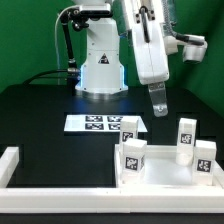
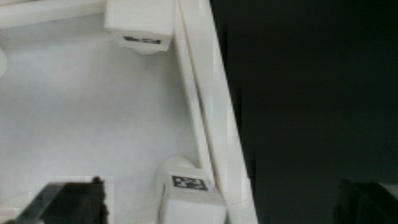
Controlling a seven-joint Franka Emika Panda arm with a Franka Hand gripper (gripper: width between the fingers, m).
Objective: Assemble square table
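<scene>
The gripper (image 1: 158, 106) hangs with its jaws spread wide and nothing between them, well above the black table (image 1: 40, 120) — beside the marker board (image 1: 100, 124). The square table (image 1: 165, 170) lies at the exterior view's lower right (raised rim up), with tagged leg blocks (image 1: 133, 157) standing upright on it — the wrist view shows its rim (image 2: 205, 90) below.

1. A flat matte black surface (image 1: 40, 115) fills most of the exterior view.
2. Behind it hangs a bright green backdrop wall (image 1: 25, 35), evenly lit.
3. A thin flat white marker board (image 1: 98, 124) with black square tags lies on the surface.
4. A long white rail with upturned ends (image 1: 12, 160) borders the near edge.
</scene>
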